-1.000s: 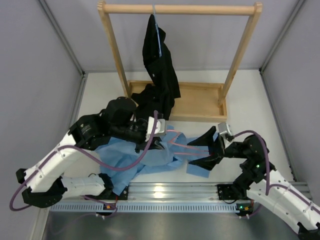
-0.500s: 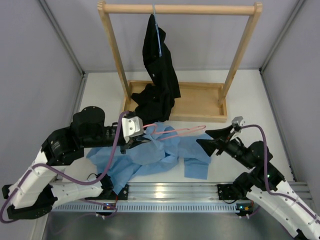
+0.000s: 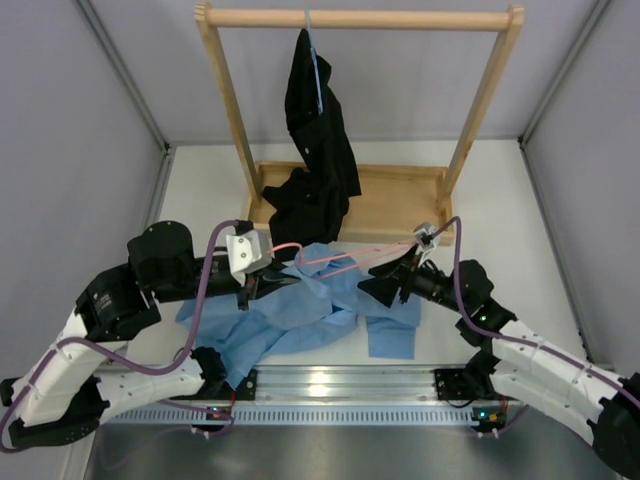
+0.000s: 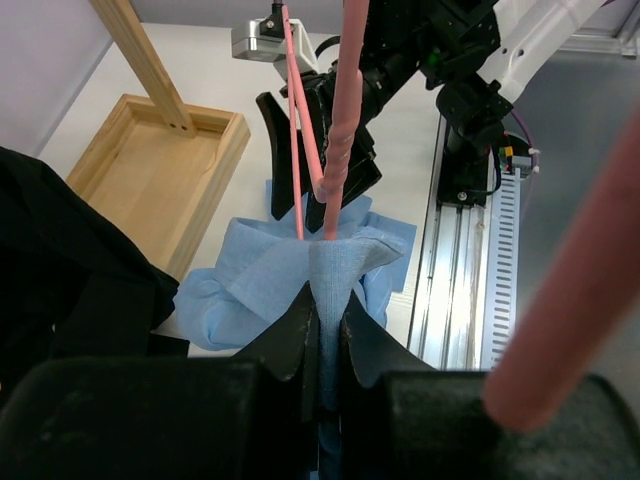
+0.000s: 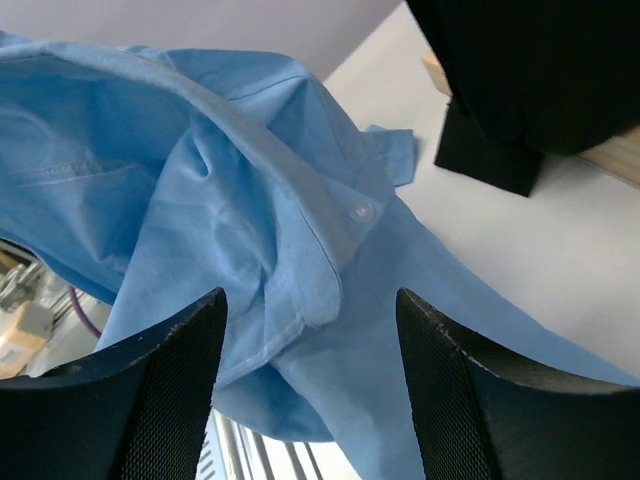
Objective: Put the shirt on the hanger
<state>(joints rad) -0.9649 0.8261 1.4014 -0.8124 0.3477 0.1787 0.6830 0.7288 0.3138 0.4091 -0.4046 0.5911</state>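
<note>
A: Spotted the shirt (image 3: 300, 315)?

B: Yes. Lay crumpled on the table (image 3: 500, 200), light blue, between the two arms and just beyond the metal rail (image 3: 350, 380) at the near edge. Had one fold raised off the heap.

A: Raised by which hand?

B: By the left hand (image 4: 325, 320). Sat closed tight on that fold and squeezed the thin cloth between both fingers, as seen from the left wrist.

A: And found the hanger?

B: Found the pink hanger (image 3: 345, 262) up off the table, stretched across above the shirt from beside the left hand toward the right arm. Saw two of its wires rising from behind the pinched fold in the left wrist view. Could not tell whether also caught in that grip.

A: Checked the right hand (image 3: 385, 287)?

B: Hovered low over the shirt's right part with jaws spread wide, gripping nothing. Showed blue cloth and a white button (image 5: 360, 212) beneath, from its own wrist.

A: Noted anything farther out?

B: Noted a wooden rack (image 3: 360, 18) at the far side of the table. Carried a black garment (image 3: 315, 120) on a thin blue hanger (image 3: 317, 70) from its top bar. Let the garment's lower end slump onto the rack's base tray (image 3: 400, 205), near the shirt's far edge.
</note>
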